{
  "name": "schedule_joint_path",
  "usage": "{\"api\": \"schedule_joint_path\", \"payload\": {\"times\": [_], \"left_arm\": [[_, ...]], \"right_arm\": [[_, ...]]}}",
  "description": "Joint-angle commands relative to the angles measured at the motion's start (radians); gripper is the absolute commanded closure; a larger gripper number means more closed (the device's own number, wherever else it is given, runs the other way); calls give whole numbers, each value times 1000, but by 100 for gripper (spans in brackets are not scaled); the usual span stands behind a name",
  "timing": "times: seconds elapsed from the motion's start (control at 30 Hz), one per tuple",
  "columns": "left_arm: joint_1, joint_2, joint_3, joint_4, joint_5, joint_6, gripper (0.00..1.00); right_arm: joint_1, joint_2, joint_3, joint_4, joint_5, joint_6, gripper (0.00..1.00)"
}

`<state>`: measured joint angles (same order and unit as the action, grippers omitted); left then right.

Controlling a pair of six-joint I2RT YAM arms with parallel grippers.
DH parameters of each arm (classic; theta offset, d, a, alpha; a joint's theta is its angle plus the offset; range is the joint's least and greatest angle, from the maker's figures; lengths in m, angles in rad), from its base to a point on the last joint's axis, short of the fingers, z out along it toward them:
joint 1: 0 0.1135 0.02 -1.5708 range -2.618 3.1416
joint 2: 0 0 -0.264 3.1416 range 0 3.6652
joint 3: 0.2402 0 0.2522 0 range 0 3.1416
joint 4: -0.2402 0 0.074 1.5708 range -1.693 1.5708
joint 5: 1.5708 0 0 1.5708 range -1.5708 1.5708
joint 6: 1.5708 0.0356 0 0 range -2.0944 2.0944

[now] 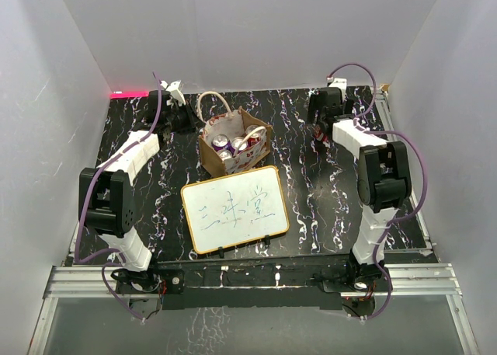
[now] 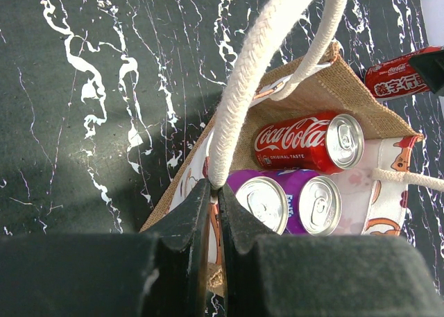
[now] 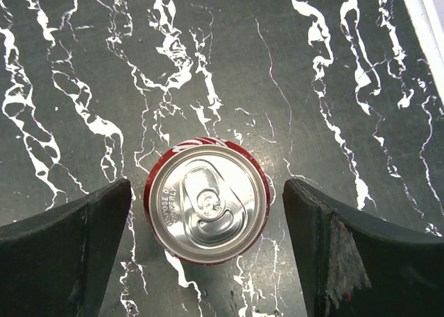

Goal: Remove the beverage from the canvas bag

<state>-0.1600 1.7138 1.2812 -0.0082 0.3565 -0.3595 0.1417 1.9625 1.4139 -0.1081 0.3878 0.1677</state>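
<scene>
The tan canvas bag [image 1: 233,149] stands open behind the whiteboard. In the left wrist view, the bag [image 2: 326,88] holds a red Coca-Cola can [image 2: 305,142] and two purple cans [image 2: 267,202] standing upright. My left gripper [image 2: 215,186] is shut on the bag's rim at the foot of a cream rope handle [image 2: 243,74]; it shows at the bag's left side from above [image 1: 186,120]. My right gripper [image 3: 207,192] is open, straddling an upright red can [image 3: 207,200] on the table without touching it, right of the bag [image 1: 321,133].
A wood-framed whiteboard [image 1: 234,209] with writing lies in front of the bag. White walls enclose the black marbled table [image 1: 311,192]. The same red can [image 2: 399,74] shows beyond the bag in the left wrist view.
</scene>
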Motion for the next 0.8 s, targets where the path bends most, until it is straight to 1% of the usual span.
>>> {"api": "schedule_joint_path", "payload": {"times": [0.0, 0.13, 0.27, 0.37, 0.43, 0.53, 0.63, 0.77], "left_arm": [[4, -15, 26, -8, 18, -1, 94], [4, -17, 26, -10, 16, 1, 95], [4, -16, 29, -13, 16, 1, 94], [4, -19, 28, -13, 18, 1, 94], [4, -19, 29, -14, 18, 1, 94], [4, -19, 30, -14, 21, 1, 94], [4, -25, 31, -16, 22, 1, 94], [3, -32, 29, -18, 13, 6, 94]], "right_arm": [[-5, -122, 65, -21, 3, 38, 5], [-3, -228, -40, -61, -81, 124, 4], [2, -364, -234, -12, -259, 183, 5], [9, -431, -344, 36, -341, 188, 5], [14, -443, -349, 23, -364, 178, 6], [24, -445, -294, -35, -396, 162, 6], [62, -447, -216, -85, -407, 143, 7], [125, -467, -158, -110, -397, 130, 7]]}}
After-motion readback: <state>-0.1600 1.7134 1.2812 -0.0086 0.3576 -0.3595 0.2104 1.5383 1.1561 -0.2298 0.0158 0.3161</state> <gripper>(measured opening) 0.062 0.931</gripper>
